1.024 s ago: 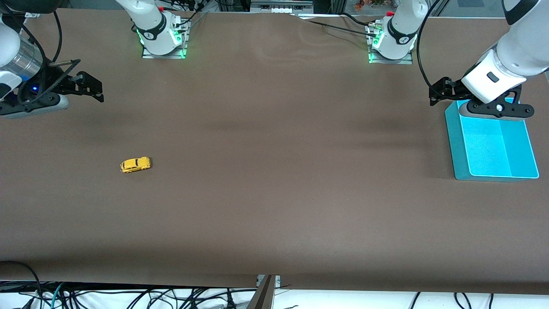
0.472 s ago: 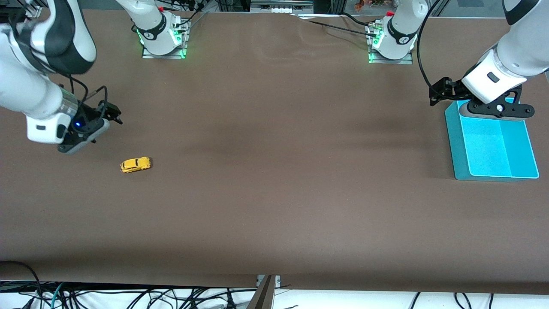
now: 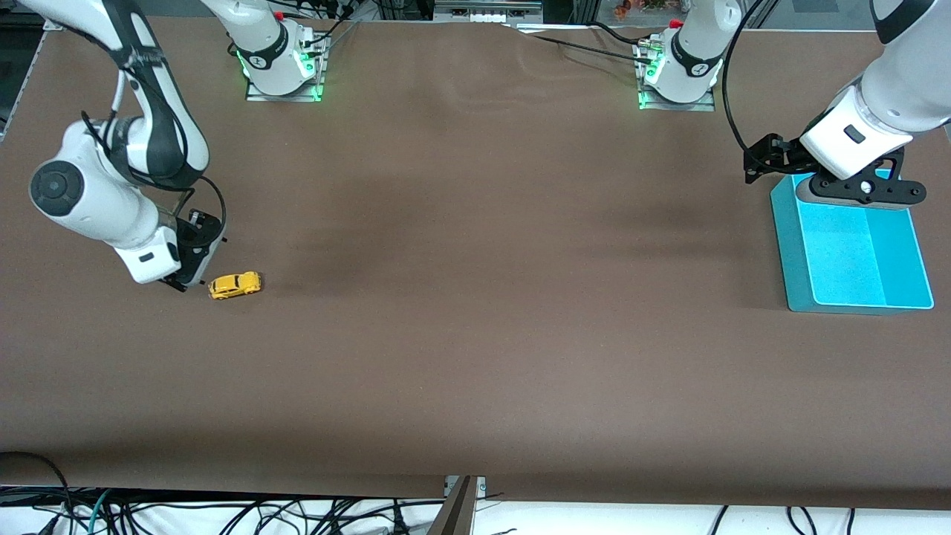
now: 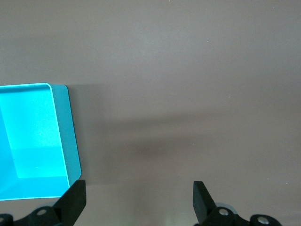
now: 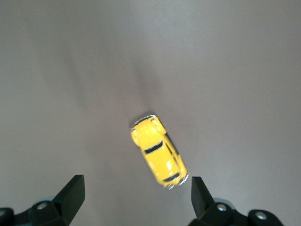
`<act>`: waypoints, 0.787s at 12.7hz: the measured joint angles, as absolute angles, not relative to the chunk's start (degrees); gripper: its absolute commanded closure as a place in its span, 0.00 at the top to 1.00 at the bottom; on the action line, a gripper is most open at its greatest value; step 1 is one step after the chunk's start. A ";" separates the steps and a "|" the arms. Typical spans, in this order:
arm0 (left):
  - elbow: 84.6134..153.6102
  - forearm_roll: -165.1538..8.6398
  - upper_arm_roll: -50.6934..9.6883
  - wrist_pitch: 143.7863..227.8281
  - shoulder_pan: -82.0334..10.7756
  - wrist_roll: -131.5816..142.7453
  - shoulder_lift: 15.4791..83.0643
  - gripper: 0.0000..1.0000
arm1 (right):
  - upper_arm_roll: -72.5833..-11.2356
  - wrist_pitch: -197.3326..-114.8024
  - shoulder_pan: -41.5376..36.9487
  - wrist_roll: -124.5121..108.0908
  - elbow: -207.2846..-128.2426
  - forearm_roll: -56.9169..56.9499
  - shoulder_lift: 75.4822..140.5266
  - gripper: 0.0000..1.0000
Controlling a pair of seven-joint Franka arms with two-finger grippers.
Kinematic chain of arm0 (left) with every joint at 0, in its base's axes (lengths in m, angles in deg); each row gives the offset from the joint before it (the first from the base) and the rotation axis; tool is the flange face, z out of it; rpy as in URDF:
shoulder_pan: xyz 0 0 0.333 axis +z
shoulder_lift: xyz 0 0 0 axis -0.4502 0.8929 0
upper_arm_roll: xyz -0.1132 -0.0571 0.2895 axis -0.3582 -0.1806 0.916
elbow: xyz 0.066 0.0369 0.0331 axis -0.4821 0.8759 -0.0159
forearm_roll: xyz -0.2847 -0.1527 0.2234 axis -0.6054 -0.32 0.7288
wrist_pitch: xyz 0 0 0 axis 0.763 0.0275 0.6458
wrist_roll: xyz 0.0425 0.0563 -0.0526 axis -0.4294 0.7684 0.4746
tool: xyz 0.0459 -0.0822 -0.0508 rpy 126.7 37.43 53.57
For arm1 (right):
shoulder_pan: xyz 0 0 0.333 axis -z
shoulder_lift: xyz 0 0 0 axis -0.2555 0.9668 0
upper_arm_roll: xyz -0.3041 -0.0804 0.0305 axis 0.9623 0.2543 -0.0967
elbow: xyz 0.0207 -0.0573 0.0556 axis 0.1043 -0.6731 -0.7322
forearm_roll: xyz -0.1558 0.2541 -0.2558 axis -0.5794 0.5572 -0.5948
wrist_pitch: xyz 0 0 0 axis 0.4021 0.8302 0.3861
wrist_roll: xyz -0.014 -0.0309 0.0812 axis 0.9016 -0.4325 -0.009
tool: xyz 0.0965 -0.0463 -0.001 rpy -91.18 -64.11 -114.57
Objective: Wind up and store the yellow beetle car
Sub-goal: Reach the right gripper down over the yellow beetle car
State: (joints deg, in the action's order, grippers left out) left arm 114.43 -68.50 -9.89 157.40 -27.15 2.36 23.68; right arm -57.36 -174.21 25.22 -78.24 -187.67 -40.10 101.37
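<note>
Right claw [image 3: 195,261] open, coming down over surface [image 3: 475,334] just beside yellow beetle car [image 3: 235,285], not touching; left claw [image 3: 769,156] open, waits above turquoise bin [image 3: 787,245].

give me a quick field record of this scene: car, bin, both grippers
car: yellow beetle car on its wheels on the table, toward the right arm's end
bin: cyan bin, nothing seen in it, toward the left arm's end
right gripper: open, beside the car, not touching
left gripper: open, waiting by the bin's edge
car stored: no
</note>
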 measured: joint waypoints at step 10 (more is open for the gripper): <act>114.42 -68.50 -9.89 157.39 -27.15 2.36 23.71 1.00 | -57.28 -185.43 27.26 -91.98 -187.99 -40.11 110.26 0.60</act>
State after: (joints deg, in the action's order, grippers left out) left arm 114.42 -68.50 -9.89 157.39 -27.15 2.36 23.71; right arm -57.28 -185.43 27.26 -91.98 -187.99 -40.11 110.26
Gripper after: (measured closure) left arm 0.000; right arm 0.031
